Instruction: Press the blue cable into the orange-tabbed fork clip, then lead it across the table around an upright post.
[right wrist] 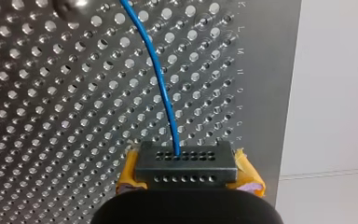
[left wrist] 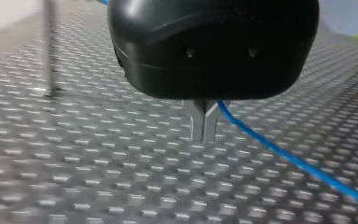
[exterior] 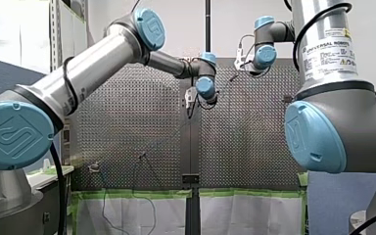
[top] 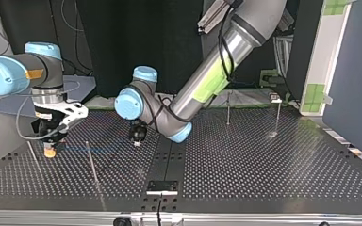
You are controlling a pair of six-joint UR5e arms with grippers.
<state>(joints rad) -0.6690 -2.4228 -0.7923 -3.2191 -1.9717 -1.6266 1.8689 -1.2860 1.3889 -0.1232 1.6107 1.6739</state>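
Cable (left wrist: 298,161), thin and blue, comes out of my left gripper (left wrist: 204,122), whose metal fingers are pressed together on it just above the table (left wrist: 74,177). Only the right wrist view shows its other end meeting a dark, holed block in my right gripper (right wrist: 185,164), between yellow pads. Only the top view shows it stretched low between both grippers, with a post (top: 93,162) near; the widest room lies at that view's right.

Dull-sheened grey metal table (left wrist: 74,163), pitted with holes. Smooth, glossy blue plastic-coated cable (left wrist: 298,163). Left gripper (left wrist: 204,128): matt black plastic shell, bare metal fingers (left wrist: 196,125). Thin shiny metal post (top: 228,108).
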